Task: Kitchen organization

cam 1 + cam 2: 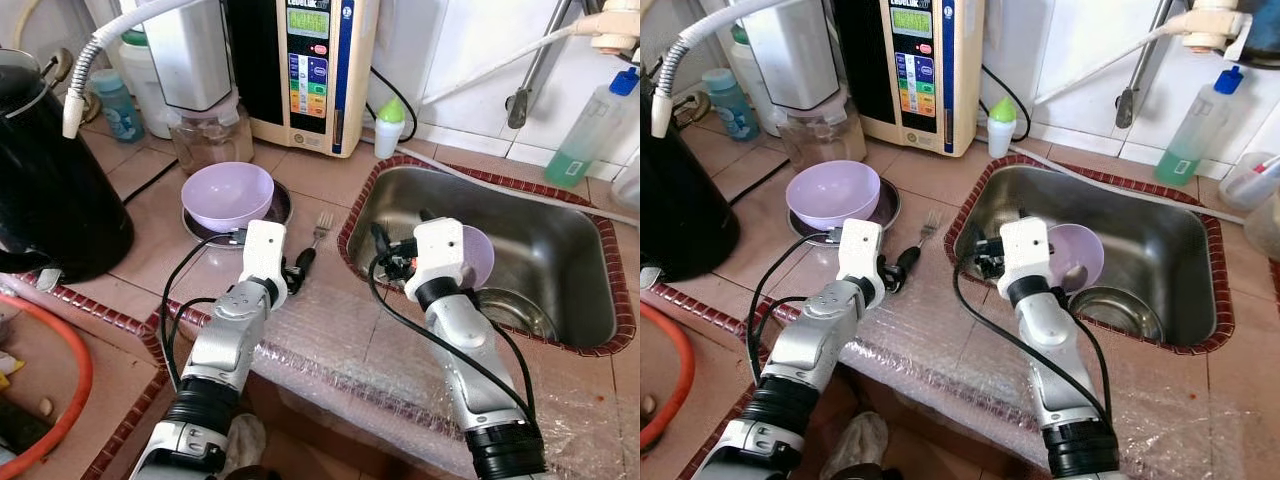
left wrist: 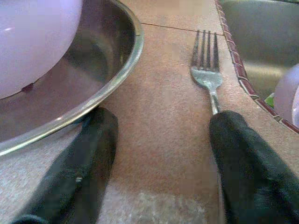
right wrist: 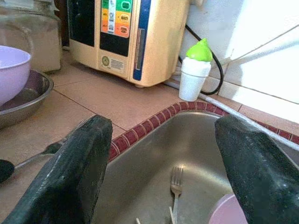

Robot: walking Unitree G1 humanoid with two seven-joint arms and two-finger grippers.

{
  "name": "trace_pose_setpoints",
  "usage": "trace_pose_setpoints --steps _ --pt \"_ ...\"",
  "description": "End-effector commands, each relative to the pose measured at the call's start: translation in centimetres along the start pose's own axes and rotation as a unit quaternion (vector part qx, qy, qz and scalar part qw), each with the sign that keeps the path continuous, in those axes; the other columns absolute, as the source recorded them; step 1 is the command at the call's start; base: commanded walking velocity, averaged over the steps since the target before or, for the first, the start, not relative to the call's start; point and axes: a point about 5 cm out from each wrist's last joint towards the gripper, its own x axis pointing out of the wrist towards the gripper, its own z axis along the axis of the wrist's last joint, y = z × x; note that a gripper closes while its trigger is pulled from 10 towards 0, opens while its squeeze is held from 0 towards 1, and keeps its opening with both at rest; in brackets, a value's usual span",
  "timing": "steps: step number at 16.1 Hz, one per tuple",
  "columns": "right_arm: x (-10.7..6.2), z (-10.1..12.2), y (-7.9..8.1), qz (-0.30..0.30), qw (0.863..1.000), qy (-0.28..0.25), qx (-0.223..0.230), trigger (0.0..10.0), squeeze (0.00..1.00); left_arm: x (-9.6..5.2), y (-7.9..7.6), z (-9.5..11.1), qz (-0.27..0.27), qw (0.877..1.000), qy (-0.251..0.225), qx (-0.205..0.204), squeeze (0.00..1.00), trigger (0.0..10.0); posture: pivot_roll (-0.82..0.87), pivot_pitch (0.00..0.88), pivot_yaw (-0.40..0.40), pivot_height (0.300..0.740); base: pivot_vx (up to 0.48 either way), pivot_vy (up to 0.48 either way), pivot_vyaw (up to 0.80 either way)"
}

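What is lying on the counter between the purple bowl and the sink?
A fork lies on the tiles between the purple bowl and the sink, seen from the head views. The left gripper sits open at its handle.

Bowl (image 1: pixel 227 193) in metal dish (image 1: pixel 277 210) left of sink (image 1: pixel 590 330), fork (image 1: pixel 319 231) between; second fork (image 3: pixel 175 184) seemingly inside sink.

Readable text is being looked for across all four views. On the cream countertop appliance with a dark front panel (image 1: pixel 310 70), a green lit display (image 1: pixel 308 20) is being shown near the top, its digits too small to be read. Coloured button labels (image 1: pixel 308 85) in blue, green, yellow and orange are being displayed below it; their lettering is not being resolved, in the right wrist view either. No other legible text is being found.
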Motion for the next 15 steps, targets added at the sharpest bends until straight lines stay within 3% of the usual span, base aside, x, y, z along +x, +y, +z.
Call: trace_pose_setpoints --steps 1,4,9,14,15 --pt "0.0 0.6 -0.1 -0.003 1.0 -0.012 -0.003 10.0 0.0 0.1 -0.5 0.1 -0.012 1.0 0.001 0.014 1.0 10.0 -0.12 0.0 0.055 0.74 0.0 0.0 0.0" --pt "0.0 0.6 -0.3 -0.005 1.0 -0.013 -0.008 10.0 0.0 -0.2 -0.2 -0.1 -0.009 0.999 0.0 0.034 1.0 10.0 -0.13 0.0 0.052 0.74 0.0 0.0 0.0" --pt "0.1 0.7 -0.6 -0.008 1.0 -0.015 -0.012 10.0 0.0 -1.0 1.4 1.0 0.025 0.997 -0.034 0.07 1.0 10.0 -0.12 0.0 0.048 0.74 0.0 0.0 0.0" --pt "0.2 0.7 -0.8 -0.011 1.0 -0.016 -0.015 10.0 0.0 -1.4 1.4 2.4 0.028 0.994 -0.062 0.091 1.0 10.0 -0.12 0.0 0.049 0.74 0.0 0.0 0.0" --pt "0.2 0.7 -0.8 -0.011 1.0 -0.016 -0.016 10.0 0.0 -1.4 1.2 2.2 0.018 0.995 -0.052 0.084 0.0 10.0 -0.12 0.0 0.048 0.74 0.0 0.0 0.0"
